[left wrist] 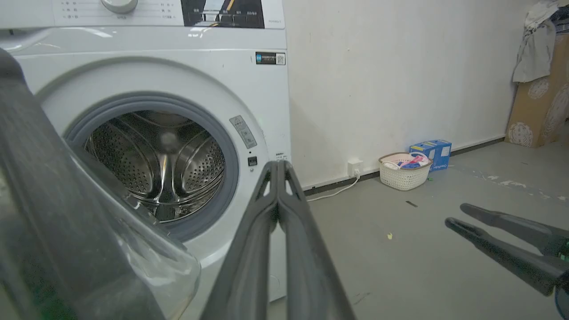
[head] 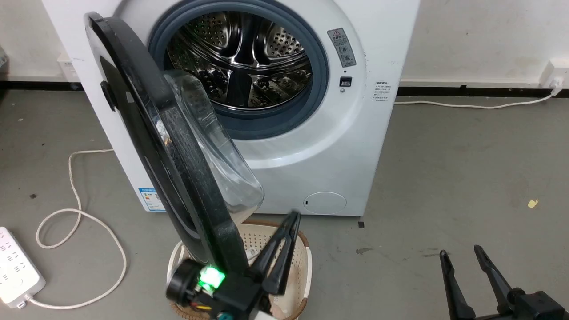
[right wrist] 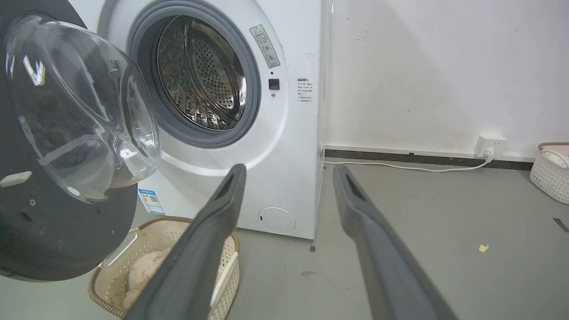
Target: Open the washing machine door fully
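We see the washing machine door (head: 164,142) standing well out from the washing machine (head: 338,146), hinged on our left. It is nearly edge-on to us in the head view, with its glass bowl facing the open drum (head: 240,58). Our left gripper (head: 291,222) sits just beside the door's lower rim on the bowl side, above a basket (head: 304,262), jaws pressed closed on nothing. We cannot tell whether it touches the door. Our right gripper (head: 460,252) hovers over the floor (head: 444,178), well apart from the machine, jaws open and empty.
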Robot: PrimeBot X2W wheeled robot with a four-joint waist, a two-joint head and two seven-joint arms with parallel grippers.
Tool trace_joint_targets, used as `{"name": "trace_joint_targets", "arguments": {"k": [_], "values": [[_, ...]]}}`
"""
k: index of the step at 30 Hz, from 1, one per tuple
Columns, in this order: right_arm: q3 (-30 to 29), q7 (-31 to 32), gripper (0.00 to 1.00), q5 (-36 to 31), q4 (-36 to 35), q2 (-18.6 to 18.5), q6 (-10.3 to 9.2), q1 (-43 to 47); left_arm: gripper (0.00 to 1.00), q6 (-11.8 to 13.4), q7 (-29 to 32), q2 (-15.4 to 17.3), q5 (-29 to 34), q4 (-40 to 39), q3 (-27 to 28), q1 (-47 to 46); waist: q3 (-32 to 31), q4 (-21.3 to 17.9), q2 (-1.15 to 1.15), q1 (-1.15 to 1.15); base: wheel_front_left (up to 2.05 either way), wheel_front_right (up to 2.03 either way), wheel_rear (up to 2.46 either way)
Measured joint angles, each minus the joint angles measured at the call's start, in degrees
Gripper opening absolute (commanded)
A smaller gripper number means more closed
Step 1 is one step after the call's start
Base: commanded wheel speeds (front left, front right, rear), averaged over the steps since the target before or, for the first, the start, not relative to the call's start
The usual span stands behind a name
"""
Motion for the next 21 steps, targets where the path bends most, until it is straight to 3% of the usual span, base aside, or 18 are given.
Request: {"name": "trace_joint_targets", "arguments": {"k": [10,21], "values": [[0.1,0.0,1.0,0.1,0.7,0.0,0.0,-0.6,0.0,1.9,5.4,-0.1,-4.4,13.7,1.3,1.2,1.0,0.8,0.0,0.0,0.0,0.0,0.0],[0.0,0.0,1.0,0.6,1.1,0.0,0.0,-0.6,0.0,3.7,3.4,0.0,-6.5,17.4,4.1,1.2,1.1,4.9,0.0,0.0,0.0,0.0,0.0]]}}
